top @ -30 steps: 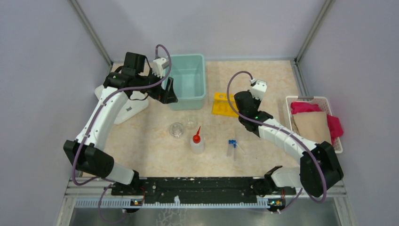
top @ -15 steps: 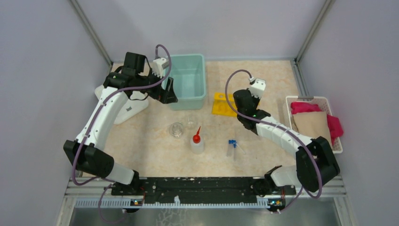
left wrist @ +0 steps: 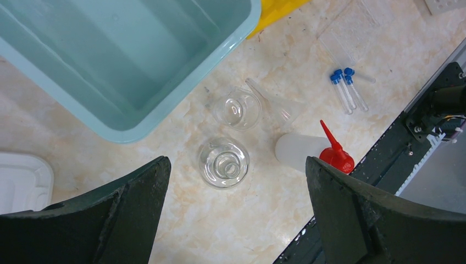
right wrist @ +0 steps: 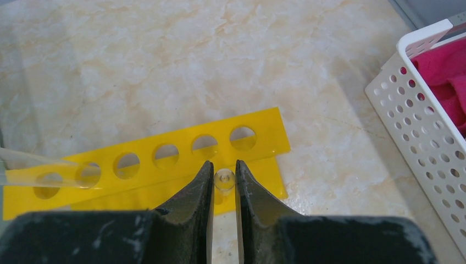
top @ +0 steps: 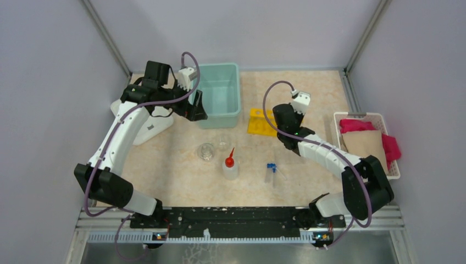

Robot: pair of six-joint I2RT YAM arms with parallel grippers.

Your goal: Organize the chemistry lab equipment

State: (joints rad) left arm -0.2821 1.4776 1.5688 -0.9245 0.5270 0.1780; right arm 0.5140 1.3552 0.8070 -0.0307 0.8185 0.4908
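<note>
My right gripper (right wrist: 224, 175) is shut on a slim clear test tube (right wrist: 224, 180), seen end-on just above the front edge of the yellow holed rack (right wrist: 165, 157); the rack also shows in the top view (top: 259, 122). Another clear tube (right wrist: 38, 168) leans over the rack's left holes. My left gripper (left wrist: 236, 165) is open and empty, high above two clear glass cups (left wrist: 223, 162) (left wrist: 236, 109). The squeeze bottle (left wrist: 299, 149) with the red nozzle (left wrist: 335, 154) stands beside them. Blue-capped test tubes (left wrist: 346, 91) lie further right, and also show in the top view (top: 270, 171).
A teal bin (top: 220, 93) stands at the back, next to the left gripper (top: 197, 107). A white basket (top: 365, 159) with pink and brown cloths is at the right edge. A white tray (top: 148, 125) lies at the left.
The right arm has shifted slightly, its wrist moving a little left over the yellow rack. The left arm has not moved.
</note>
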